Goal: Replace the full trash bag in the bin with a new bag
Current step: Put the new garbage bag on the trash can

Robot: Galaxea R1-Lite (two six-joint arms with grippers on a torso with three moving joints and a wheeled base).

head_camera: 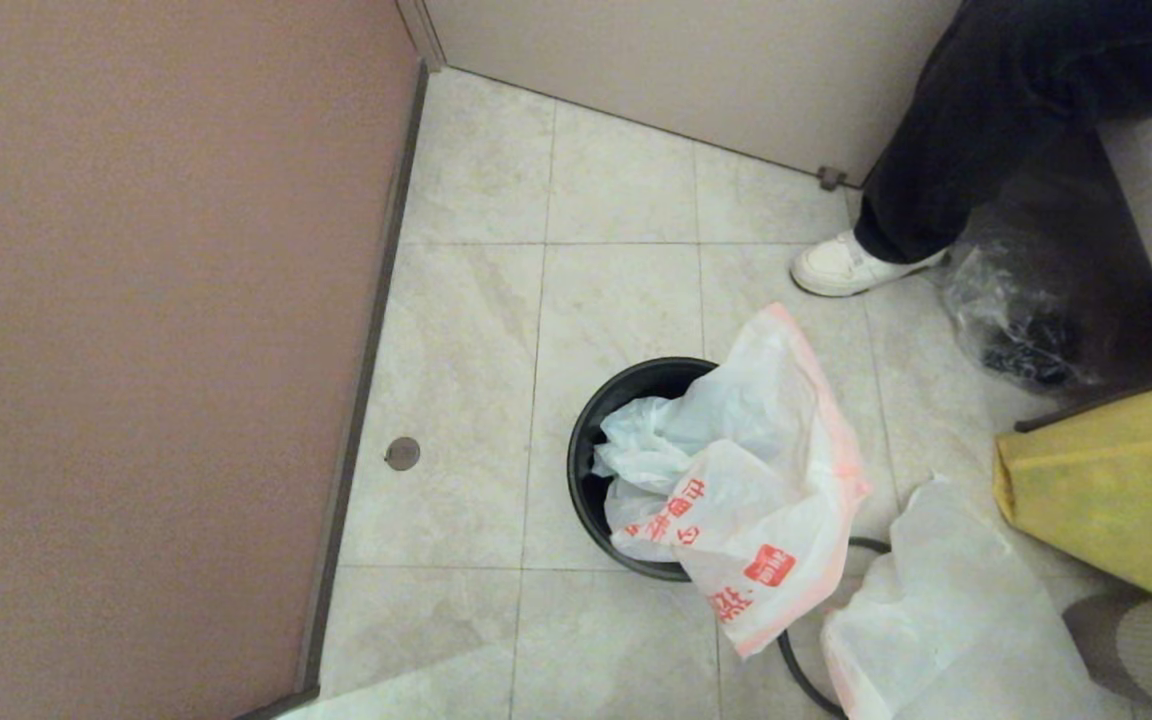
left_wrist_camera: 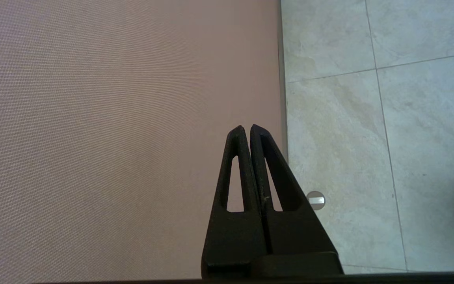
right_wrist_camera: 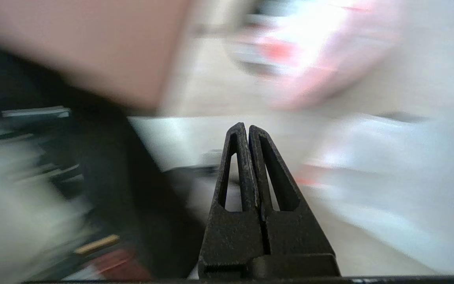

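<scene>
We see the new bag (head_camera: 746,490) draped half into the bin (head_camera: 596,440), spilling toward our nearer right end effector (right_wrist_camera: 246,127); both end effectors pinched empty, left end effector (left_wrist_camera: 246,128) by the wall.

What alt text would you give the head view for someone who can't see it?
A thin white new bag with red print drapes half into a small black bin on a tiled floor, the bulky full trash bag lying beside it; no robot arm shows.

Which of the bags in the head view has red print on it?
The new bag, draped half into the bin. The white sack beside it shows no print, the yellow bag and the clear bag neither.
</scene>
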